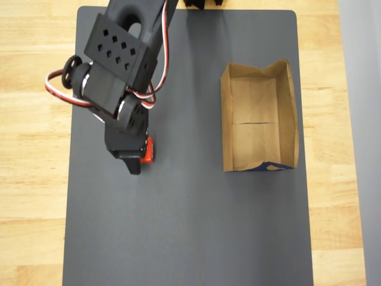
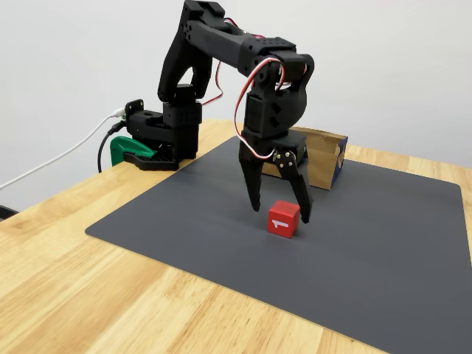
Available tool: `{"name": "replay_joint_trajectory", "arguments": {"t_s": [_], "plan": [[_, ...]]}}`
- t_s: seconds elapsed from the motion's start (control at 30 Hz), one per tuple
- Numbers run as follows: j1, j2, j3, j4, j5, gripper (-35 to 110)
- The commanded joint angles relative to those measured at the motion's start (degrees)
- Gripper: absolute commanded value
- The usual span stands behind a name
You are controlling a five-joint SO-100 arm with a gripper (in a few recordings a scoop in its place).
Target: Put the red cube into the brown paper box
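Observation:
The red cube [image 2: 283, 218] sits on the dark grey mat with a white "1" on the face toward the fixed view. My gripper [image 2: 280, 212] is open, pointing down, with one fingertip on each side of the cube and low near the mat. From overhead the gripper [image 1: 138, 158] covers most of the red cube [image 1: 147, 150], which shows as a red edge at its right side. The brown paper box [image 1: 288, 113] lies open-topped toward the right of the mat, well apart from the gripper. In the fixed view the brown paper box [image 2: 318, 155] stands behind the arm.
The grey mat [image 1: 178, 226] covers most of a wooden table [image 1: 30, 208]. The arm's base, with a green clamp [image 2: 125, 150] and cables, stands at the table's back left corner in the fixed view. Open mat lies between cube and box.

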Motion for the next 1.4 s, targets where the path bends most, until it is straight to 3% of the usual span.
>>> {"name": "replay_joint_trajectory", "arguments": {"t_s": [0.0, 0.23, 0.7, 1.2, 1.37], "plan": [[0.1, 0.4, -2.1, 0.7, -0.9, 29], [-0.2, -2.3, -5.1, 0.1, 0.0, 0], [-0.1, 1.3, -2.9, -1.7, 4.7, 0], [-8.1, 26.5, 28.4, -30.3, 5.1, 0], [-12.7, 37.8, 38.6, -33.0, 5.5, 0]]}}
